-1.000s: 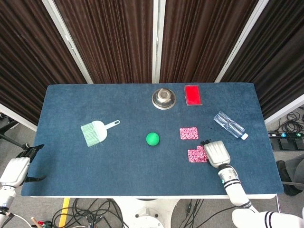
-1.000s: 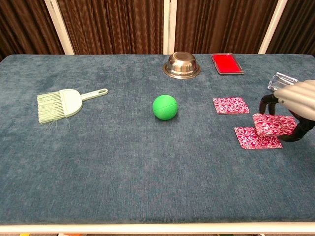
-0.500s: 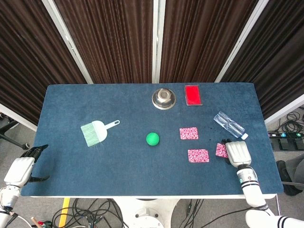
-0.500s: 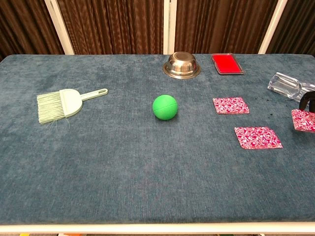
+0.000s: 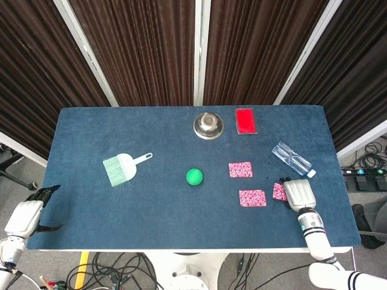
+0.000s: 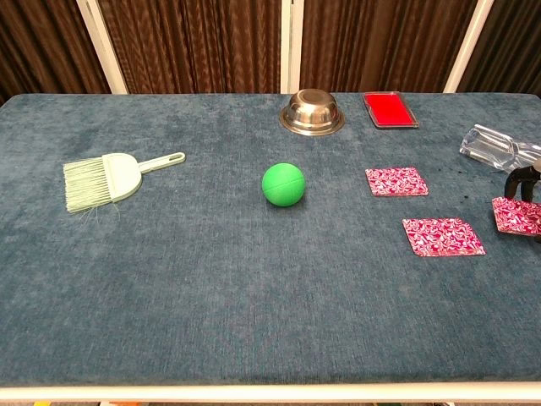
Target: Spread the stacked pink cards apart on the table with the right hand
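Three pink patterned cards lie apart at the table's right. One card [image 5: 240, 170] [image 6: 396, 181] is farthest back, and a second card [image 5: 252, 197] [image 6: 443, 236] sits nearer the front. My right hand [image 5: 300, 194] holds the third card [image 5: 279, 191] [image 6: 516, 215] by its right side, low over the table. Dark fingertips [image 6: 520, 179] show just above that card at the chest view's right edge. I cannot tell whether the card touches the cloth. My left hand [image 5: 24, 217] hangs off the table's front left corner, fingers apart and holding nothing.
A clear plastic bottle [image 5: 292, 159] [image 6: 499, 145] lies just behind the right hand. A green ball [image 5: 194, 176] sits mid-table, a steel bowl [image 5: 209, 125] and red box [image 5: 245, 120] at the back, and a green hand brush [image 5: 124, 167] at the left.
My right hand lifted the top card off the front card and carried it right. Over the last half second it shifted slightly left and lower. The left hand barely moved.
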Available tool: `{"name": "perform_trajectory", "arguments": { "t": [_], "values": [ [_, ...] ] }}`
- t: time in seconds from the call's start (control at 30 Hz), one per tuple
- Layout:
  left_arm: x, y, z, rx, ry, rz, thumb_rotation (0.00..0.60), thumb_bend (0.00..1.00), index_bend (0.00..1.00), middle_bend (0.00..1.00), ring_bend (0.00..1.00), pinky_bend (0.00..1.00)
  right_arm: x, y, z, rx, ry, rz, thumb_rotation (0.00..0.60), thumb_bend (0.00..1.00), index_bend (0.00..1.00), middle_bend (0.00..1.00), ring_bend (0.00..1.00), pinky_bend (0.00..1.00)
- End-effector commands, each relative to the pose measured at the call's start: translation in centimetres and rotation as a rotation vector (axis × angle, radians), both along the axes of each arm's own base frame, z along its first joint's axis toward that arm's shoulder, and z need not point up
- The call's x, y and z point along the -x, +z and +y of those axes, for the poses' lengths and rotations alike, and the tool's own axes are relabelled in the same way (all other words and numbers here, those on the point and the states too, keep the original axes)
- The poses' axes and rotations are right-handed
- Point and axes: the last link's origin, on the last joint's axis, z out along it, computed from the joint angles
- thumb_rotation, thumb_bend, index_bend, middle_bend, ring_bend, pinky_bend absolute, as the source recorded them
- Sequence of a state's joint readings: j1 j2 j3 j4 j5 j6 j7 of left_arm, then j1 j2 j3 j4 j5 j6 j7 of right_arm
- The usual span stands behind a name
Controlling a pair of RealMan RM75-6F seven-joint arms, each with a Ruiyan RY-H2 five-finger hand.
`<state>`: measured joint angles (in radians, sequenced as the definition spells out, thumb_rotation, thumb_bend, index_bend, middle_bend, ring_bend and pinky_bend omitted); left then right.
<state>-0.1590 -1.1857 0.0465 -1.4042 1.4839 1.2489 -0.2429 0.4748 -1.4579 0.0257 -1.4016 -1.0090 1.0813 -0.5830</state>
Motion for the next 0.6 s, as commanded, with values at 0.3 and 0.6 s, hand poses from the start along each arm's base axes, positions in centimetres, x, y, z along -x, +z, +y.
{"name": "perform_trajectory", "arguments": {
  "t": [0.3,0.6],
  "values": [
    [0.27,-0.33,-0.03,0.006,0.003,-0.003,0.600,0.07,0.09,0.13,0.10,0.20,0.59,0.49,0.32,-0.008,-0.013,0.024,0.600,0.19,0.44,0.44,0.70,0.72],
    [0.50,-0.26,-0.13,0.005,0.006,-0.001,0.600,0.07,0.09,0.13,0.10,0.20,0.67,0.07,0.35,-0.033,-0.009,0.032,0.600,0.19,0.36,0.38,0.70,0.72]
  ]
}}
